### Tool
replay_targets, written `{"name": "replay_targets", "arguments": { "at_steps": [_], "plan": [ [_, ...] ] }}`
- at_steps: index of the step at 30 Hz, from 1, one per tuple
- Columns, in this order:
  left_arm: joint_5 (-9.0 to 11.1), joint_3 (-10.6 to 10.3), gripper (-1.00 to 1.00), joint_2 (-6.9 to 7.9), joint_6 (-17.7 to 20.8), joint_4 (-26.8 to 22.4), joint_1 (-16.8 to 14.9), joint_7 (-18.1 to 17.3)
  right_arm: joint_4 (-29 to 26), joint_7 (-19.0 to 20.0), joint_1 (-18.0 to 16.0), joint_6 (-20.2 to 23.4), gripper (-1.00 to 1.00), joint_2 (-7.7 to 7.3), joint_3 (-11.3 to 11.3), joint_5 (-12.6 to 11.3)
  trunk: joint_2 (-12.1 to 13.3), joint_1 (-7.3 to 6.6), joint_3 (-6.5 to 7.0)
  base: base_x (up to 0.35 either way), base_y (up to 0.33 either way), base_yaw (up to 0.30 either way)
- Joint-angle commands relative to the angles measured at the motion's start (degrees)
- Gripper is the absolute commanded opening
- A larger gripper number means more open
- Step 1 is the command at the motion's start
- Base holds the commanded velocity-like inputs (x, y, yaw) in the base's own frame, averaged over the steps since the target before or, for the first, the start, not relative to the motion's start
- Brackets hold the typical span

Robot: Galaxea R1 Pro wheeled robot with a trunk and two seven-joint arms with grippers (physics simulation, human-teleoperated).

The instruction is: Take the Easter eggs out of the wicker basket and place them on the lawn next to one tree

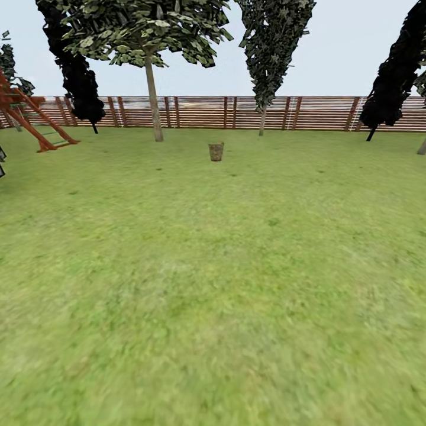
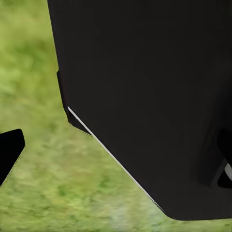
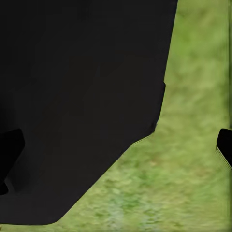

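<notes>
**Basket dead ahead, far across the grass; approach not yet made**

Head view: the wicker basket [image 1: 216, 151] stands upright on the lawn [image 1: 213, 284], small with distance, almost on the centre line of the view and a shade right of it. It sits well short of the slatted fence [image 1: 319, 112]. Eggs inside: too small to tell.

Pale-trunked tree [image 1: 154, 100] rises to the basket's left and a little behind it, near but apart. A slimmer, ragged tree [image 1: 263, 115] stands further back on the right, by the fence. Playset frame [image 1: 35, 121] at far left.

Wrist views: dark robot body panels against blurred grass. A black finger tip [image 2: 10, 152] shows at each side edge of the left wrist view, and likewise in the right. From two tips each, wide apart, I can tell that both grippers stand open. Nothing held is visible.

Judgement: the basket lies straight forward, so neither arm is favoured; the coming move is a drive ahead, well beyond arm reach.
</notes>
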Motion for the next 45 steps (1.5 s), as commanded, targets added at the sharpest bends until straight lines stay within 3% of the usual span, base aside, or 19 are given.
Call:
{"name": "replay_targets", "arguments": {
  "at_steps": [1,36,45],
  "plan": [
    [-0.08,-0.02,1.00,0.01,0.11,-0.10,0.03,-0.16,0.10,0.16,-0.06,0.03,1.00,-0.01,0.08,0.17,-0.02,0.04,-0.03,0.344,0.000,0.000],
    [-0.18,0.01,1.00,0.61,1.71,-0.12,0.03,0.14,0.01,0.16,-0.06,-0.06,1.00,-0.19,0.07,0.04,-0.02,0.04,-0.03,0.297,0.008,0.000],
    [-0.58,-0.24,1.00,0.73,1.66,-3.02,0.03,-0.09,0.01,0.16,-0.06,-0.02,1.00,0.15,0.04,0.04,-0.02,0.04,-0.03,0.340,0.000,0.000]
  ]
}}
